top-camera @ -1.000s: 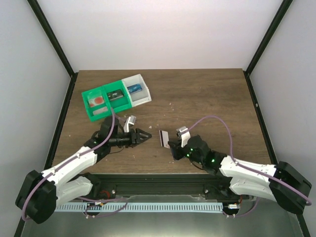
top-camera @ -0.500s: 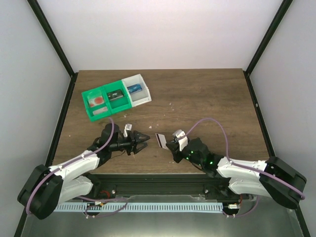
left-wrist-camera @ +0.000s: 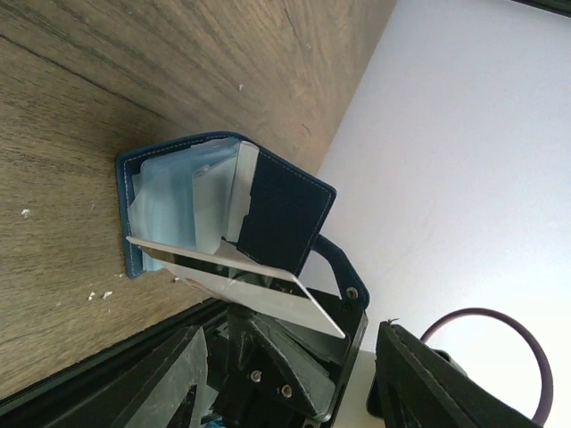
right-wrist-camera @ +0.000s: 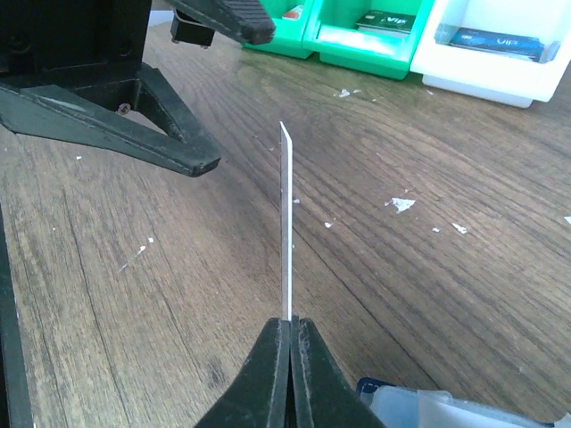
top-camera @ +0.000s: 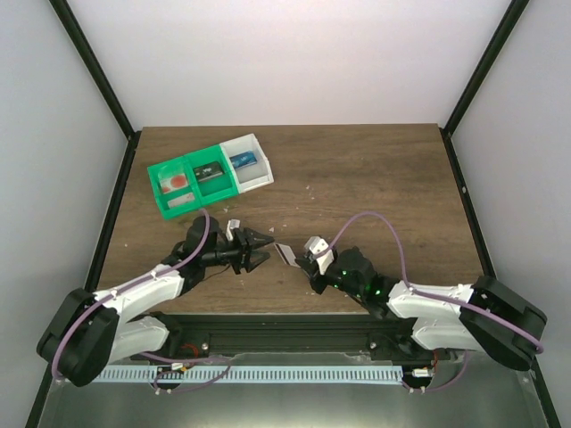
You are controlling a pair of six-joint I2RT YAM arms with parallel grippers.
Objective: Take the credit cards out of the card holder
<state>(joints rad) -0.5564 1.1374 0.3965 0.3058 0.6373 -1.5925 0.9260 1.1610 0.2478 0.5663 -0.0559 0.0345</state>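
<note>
Right claw point(right-wrist-camera: 287, 326): clenched on the bottom edge of a thin pale grey-white rectangular credit card point(right-wrist-camera: 285, 223). The card stands upright, straight out from the fingertips. The right wrist view has it edge-on, so I can't read its face.

The small blue folding fabric card holder point(left-wrist-camera: 277, 214) sits directly under and just behind the right claw, open on the brown wood-grain table point(right-wrist-camera: 446, 294). Its dark blue flap is up, with a lighter blue lining and clear pocket showing inside. In the left wrist view the card crosses in front of the holder's mouth. Can't tell whether its far corner is in the pocket or just clear of it.

Left claw point(top-camera: 264, 249): released, jaws apart, nothing between them. It's pointed at the right claw, and the card's free end is just ahead of its fingertips, not touching.

A green-and-white three-compartment plastic tray point(right-wrist-camera: 361, 55) is well beyond both claws, past the left one.
- Middle green bin: dark card point(right-wrist-camera: 384, 20), print reads "VIP".
- White end bin: blue card point(right-wrist-camera: 495, 40), also reads "VIP".
- Far green bin: contents too small to read.

White specks point(right-wrist-camera: 401, 204) are on the table beside the held card.
</note>
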